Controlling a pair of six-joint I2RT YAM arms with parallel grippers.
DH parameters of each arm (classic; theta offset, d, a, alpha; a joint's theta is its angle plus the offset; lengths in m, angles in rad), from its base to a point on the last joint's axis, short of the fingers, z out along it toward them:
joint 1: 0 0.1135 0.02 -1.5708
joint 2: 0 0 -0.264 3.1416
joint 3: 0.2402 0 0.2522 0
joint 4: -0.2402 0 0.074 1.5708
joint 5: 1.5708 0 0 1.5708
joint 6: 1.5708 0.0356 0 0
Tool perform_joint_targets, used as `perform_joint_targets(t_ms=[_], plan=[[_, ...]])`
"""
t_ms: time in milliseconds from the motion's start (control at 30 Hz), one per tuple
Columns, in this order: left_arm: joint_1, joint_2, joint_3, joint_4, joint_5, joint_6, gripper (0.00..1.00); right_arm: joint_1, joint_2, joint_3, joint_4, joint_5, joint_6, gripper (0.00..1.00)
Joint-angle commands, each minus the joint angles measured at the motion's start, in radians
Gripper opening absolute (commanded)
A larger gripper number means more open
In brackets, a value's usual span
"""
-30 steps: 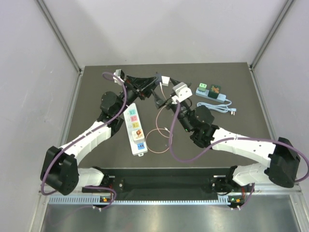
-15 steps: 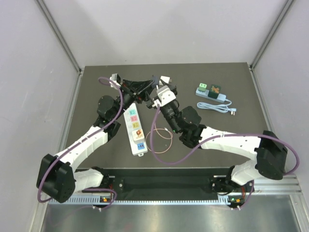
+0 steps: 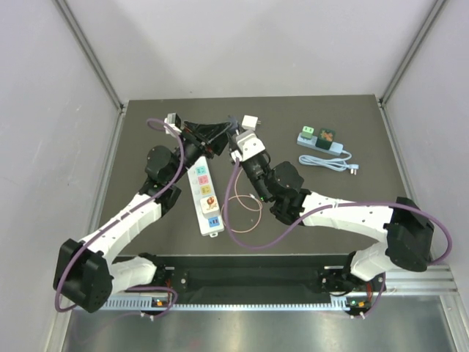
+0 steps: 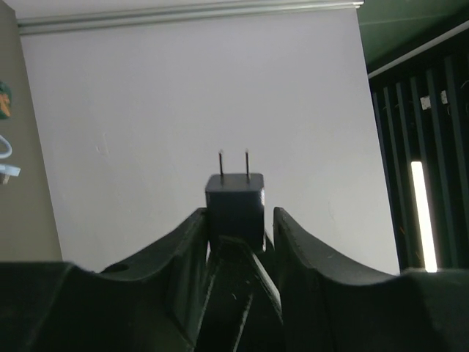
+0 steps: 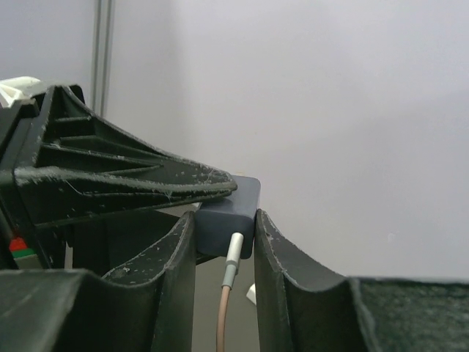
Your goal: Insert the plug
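The plug [image 4: 234, 198] is a dark block with two prongs pointing away and a tan cable [image 5: 223, 315] hanging from its back. It is held in the air above the far end of the white power strip [image 3: 204, 198] with coloured sockets. My right gripper [image 5: 223, 220] is shut on the plug [image 5: 229, 213], with both pads against its sides. My left gripper [image 4: 238, 216] still straddles the plug. One of its fingers touches the block and a thin gap shows at the other. The two grippers meet at the back of the table, left [image 3: 218, 139] and right [image 3: 233, 141].
The tan cable loops on the mat [image 3: 242, 213] right of the strip. A white adapter [image 3: 251, 120] lies just behind the grippers. A small second strip with green and dark blocks [image 3: 319, 139] and its coiled white cord [image 3: 330, 163] lie at the back right.
My right arm swung left to meet the left gripper and closed its jaws on the plug. The left jaws loosened a little around it.
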Motion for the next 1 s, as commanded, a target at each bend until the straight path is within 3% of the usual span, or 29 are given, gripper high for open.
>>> perform_joint_targets(t_ms=[0,167,567,833,967], plan=[[-0.006,-0.071,0.018,0.001,0.027,0.039,0.46,0.008,-0.012,0.034,-0.033,0.014,0.03,0.0],[-0.004,-0.085,0.028,-0.059,0.043,0.052,0.59,0.006,-0.04,0.031,-0.079,-0.011,0.062,0.0],[0.022,-0.12,0.029,-0.266,0.082,0.168,0.68,-0.009,-0.15,0.018,-0.261,-0.023,0.199,0.0],[0.1,-0.108,0.12,-0.473,0.159,0.347,0.71,-0.04,-0.202,0.069,-0.585,-0.051,0.378,0.0],[0.222,-0.071,0.182,-0.613,0.248,0.514,0.72,-0.078,-0.198,0.156,-0.854,-0.115,0.486,0.0]])
